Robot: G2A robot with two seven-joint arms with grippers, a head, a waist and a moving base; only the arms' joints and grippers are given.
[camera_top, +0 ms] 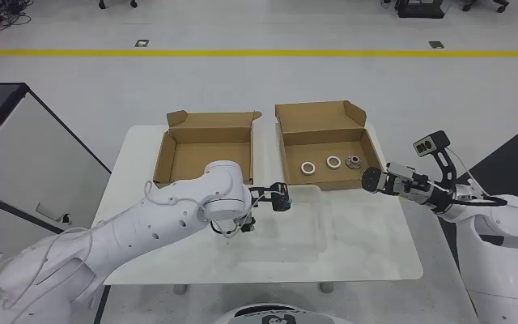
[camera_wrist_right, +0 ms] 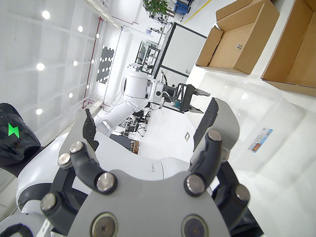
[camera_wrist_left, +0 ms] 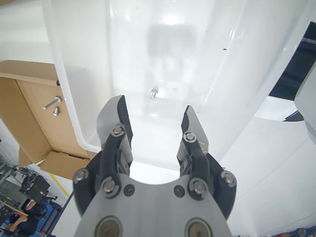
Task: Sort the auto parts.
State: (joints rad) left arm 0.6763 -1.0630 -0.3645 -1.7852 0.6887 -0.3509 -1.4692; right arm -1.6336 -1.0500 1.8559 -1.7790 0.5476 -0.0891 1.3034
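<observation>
The clear bin [camera_top: 324, 227] is hard to make out on the white table [camera_top: 388, 243], and part of its rim is hidden by the left arm. A small dark thing [camera_wrist_left: 58, 82] in the left box [camera_wrist_left: 32, 114] is half hidden behind the bin's wall. One small silver bolt [camera_wrist_left: 153, 94] is seen in the bin, just ahead of the left gripper [camera_wrist_left: 155, 102], whose fingers are held apart with nothing between them. A long bolt [camera_wrist_left: 52, 102] and a short bolt [camera_wrist_left: 56, 111] are laid close together in the left box. The right gripper [camera_wrist_right: 150, 105] is held beside the right box [camera_top: 324, 121], its fingers wide apart.
</observation>
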